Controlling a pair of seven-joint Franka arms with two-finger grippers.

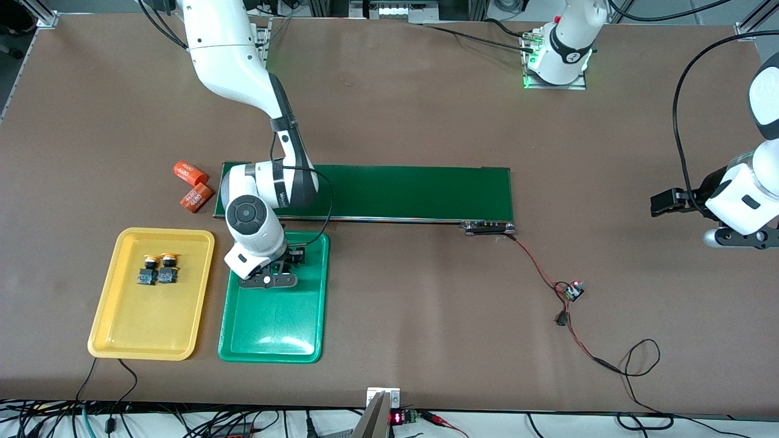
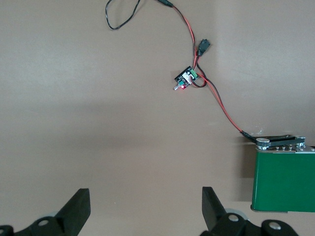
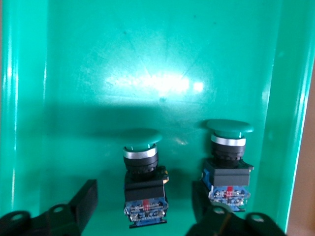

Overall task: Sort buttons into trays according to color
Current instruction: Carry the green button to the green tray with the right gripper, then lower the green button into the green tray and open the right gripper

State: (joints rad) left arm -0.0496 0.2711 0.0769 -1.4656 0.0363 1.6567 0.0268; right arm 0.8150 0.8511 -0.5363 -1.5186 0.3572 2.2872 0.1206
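Note:
My right gripper [image 1: 274, 271] [image 3: 145, 201] is low over the green tray [image 1: 274, 328] [image 3: 147, 59], at the tray's end nearest the conveyor, and stands open. Between its fingers [image 3: 86, 199] a green button [image 3: 142, 167] lies on the tray floor, with a gap on each side of its black body. A second green button [image 3: 227, 157] lies beside it near the tray's wall. Two yellow buttons [image 1: 149, 269] [image 1: 167, 267] lie side by side in the yellow tray [image 1: 146, 322]. My left gripper [image 1: 739, 240] [image 2: 145, 206] waits open over bare table at the left arm's end, holding nothing.
The long dark-green conveyor belt [image 1: 414, 191] [image 2: 285, 182] crosses the middle of the table. Two orange cylinders [image 1: 190, 173] [image 1: 198, 198] lie beside its end toward the right arm. A small controller board [image 1: 574, 291] [image 2: 187, 78] with red and black wires lies nearer the front camera.

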